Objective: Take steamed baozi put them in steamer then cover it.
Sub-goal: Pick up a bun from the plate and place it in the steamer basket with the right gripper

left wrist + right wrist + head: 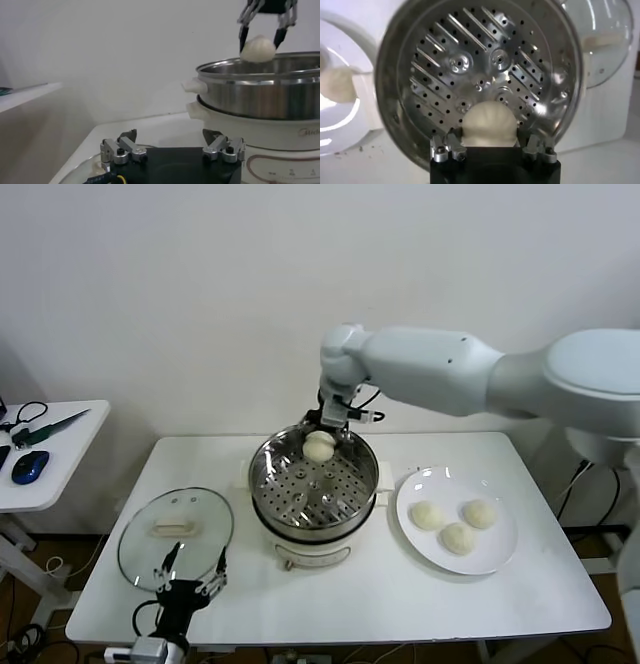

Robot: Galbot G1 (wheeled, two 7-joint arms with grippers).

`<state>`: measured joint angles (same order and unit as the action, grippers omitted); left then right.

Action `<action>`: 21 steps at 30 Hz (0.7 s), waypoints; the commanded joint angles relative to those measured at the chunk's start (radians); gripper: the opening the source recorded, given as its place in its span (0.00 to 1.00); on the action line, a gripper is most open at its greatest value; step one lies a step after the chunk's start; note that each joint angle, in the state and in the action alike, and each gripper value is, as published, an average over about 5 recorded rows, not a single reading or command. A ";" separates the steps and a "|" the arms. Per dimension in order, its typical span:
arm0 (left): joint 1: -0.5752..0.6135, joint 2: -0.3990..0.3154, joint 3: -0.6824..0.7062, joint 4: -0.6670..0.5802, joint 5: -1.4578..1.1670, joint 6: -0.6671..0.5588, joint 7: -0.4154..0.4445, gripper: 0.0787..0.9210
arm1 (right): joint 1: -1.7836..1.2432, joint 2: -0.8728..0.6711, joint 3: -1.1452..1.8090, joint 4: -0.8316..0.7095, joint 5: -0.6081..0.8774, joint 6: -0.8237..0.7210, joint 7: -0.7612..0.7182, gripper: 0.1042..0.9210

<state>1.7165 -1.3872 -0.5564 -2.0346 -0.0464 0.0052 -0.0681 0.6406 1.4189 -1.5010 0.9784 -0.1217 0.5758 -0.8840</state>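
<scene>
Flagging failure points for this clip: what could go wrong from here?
The right gripper holds a baozi near the steamer back rim, not its centre; released there, it might catch the rim. Three baozi wait on the plate. The left gripper hangs open beside the cover.

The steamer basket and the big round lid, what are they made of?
The steamer looks like shiny polished steel: it mirrors the light and has punched holes. The lid seems to be clear glass with a metal rim, since the table shows through; its white handle is probably plastic.
</scene>
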 commanded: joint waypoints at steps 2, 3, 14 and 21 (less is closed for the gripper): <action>0.002 -0.001 -0.001 0.000 0.001 -0.002 -0.001 0.88 | -0.101 0.055 0.037 -0.117 -0.145 0.052 0.025 0.74; 0.001 -0.001 -0.001 0.002 0.001 -0.002 -0.002 0.88 | -0.109 0.057 0.042 -0.125 -0.147 0.052 0.027 0.74; -0.025 -0.005 -0.003 0.022 -0.002 0.007 -0.002 0.88 | -0.167 0.072 0.071 -0.188 -0.158 0.054 0.047 0.77; -0.031 -0.009 -0.004 0.019 -0.001 0.015 0.000 0.88 | -0.093 0.045 0.067 -0.142 -0.033 0.061 0.045 0.88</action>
<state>1.6883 -1.3964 -0.5603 -2.0161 -0.0478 0.0188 -0.0689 0.5428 1.4598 -1.4457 0.8470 -0.1846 0.6253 -0.8480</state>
